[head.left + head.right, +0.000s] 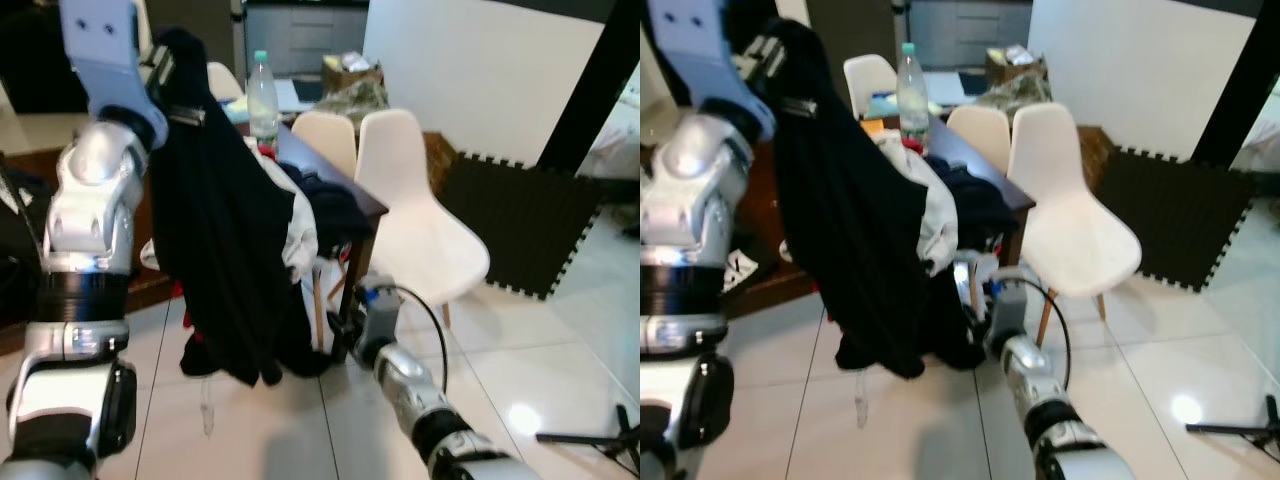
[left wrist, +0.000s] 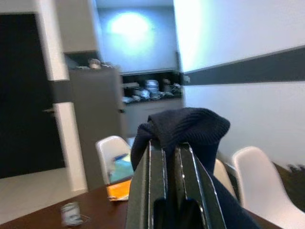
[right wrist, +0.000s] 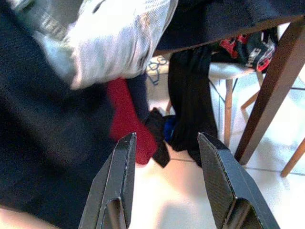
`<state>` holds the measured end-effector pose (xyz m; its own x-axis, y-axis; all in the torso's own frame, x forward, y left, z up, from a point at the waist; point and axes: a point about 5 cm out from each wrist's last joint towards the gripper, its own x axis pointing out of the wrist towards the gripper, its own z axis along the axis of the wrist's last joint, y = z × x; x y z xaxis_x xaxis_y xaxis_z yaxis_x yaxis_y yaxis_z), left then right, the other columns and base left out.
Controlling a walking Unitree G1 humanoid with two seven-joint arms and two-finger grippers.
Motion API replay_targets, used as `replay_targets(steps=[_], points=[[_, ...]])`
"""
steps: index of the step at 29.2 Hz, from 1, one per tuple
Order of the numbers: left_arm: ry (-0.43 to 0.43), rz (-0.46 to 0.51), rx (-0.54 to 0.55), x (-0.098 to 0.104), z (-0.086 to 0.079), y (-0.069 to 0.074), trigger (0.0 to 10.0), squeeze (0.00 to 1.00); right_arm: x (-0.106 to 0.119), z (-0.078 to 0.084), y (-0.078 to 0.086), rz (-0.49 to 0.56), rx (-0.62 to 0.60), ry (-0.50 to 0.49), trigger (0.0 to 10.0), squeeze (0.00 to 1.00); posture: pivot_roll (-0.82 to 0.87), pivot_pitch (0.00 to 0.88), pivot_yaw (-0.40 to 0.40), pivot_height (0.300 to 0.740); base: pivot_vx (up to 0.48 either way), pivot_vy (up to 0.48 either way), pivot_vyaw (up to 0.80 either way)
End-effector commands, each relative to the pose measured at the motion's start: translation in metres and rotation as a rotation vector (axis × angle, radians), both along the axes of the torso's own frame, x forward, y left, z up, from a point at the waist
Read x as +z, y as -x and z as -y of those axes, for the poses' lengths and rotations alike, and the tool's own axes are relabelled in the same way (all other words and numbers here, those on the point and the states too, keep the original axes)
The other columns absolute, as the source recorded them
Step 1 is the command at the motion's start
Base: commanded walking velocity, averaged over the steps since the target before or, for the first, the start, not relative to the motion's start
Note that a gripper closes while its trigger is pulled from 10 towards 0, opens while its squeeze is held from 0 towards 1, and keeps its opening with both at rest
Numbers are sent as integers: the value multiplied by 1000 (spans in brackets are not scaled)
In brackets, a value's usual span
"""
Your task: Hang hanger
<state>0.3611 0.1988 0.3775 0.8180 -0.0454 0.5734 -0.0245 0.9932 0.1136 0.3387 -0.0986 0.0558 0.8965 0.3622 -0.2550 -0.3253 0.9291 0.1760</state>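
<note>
A long black knit garment [image 1: 215, 230] hangs from my raised left gripper [image 1: 163, 62], reaching almost to the floor. In the left wrist view its collar [image 2: 183, 126] is draped over the tips of my left gripper [image 2: 170, 145], whose fingers are shut on it. The hanger itself is hidden by the cloth. A small pale translucent piece [image 1: 206, 412] dangles below the hem. My right gripper [image 3: 167, 138] is open and held low beside the garment's lower part, near the table leg [image 3: 267, 90], with nothing between its fingers.
A dark wooden table [image 1: 345, 190] behind the garment carries a heap of clothes [image 1: 305, 215] and a plastic bottle [image 1: 263, 95]. White chairs [image 1: 420, 220] stand to its right. A black foam mat [image 1: 520, 225] leans on the wall. Open tiled floor [image 1: 520, 370] lies at right.
</note>
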Motion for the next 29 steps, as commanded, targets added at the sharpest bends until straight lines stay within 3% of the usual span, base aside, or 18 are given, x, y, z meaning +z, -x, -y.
replay_targets(steps=[1, 4, 14, 18, 23, 27, 29], points=[[-28, 91, -30, 27, 7, 6, 10000, 0, -1, 7, -1, -6, -26, 0, 10000, 0, 168, 0, -7, 740, 480, 0, 0], [-68, 111, -35, 38, 10, 5, 10000, 0, -2, 8, 0, -7, -30, -1, 10000, 0, 168, 0, -4, 740, 480, 0, 0], [-96, 111, -52, 44, 11, 2, 10000, 0, -4, 9, 2, -12, -36, -3, 10000, 0, 167, 0, -1, 740, 480, 0, 0], [-109, 131, -35, 51, 6, 5, 10000, 0, -4, 9, 2, -12, -37, -3, 10000, 0, 169, 0, -4, 740, 480, 0, 0], [-129, 121, 21, 57, -12, 2, 10000, 0, -6, 9, 2, -18, -28, 6, 10000, 0, 177, 0, -10, 740, 480, 0, 0], [-178, 15, 23, 34, -14, -11, 10000, 0, -6, 8, 4, -8, -17, -5, 10000, 0, 182, 0, -12, 740, 480, 0, 0], [-280, -264, 16, -25, -12, -31, 10000, 0, -6, 5, 4, -3, -9, -5, 10000, 0, 180, 0, -9, 740, 427, 0, 0]])
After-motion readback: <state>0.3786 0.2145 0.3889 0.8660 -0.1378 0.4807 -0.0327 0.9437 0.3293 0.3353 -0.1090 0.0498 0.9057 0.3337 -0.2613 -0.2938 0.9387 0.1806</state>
